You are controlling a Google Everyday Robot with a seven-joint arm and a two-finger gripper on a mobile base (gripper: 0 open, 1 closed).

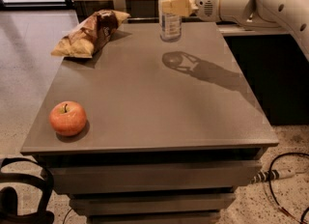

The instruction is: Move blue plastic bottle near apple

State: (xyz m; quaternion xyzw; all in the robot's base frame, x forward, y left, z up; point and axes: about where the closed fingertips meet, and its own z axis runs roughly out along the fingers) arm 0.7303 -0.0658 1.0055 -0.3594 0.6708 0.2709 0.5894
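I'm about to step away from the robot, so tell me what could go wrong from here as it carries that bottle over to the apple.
1. The gripper holds the blue plastic bottle in the air at the far edge of the table; it might slip or swing on the diagonal carry.
2. The apple sits near the front left corner; a nudge could roll it off.
3. A wide leftward path might clip the snack bag.
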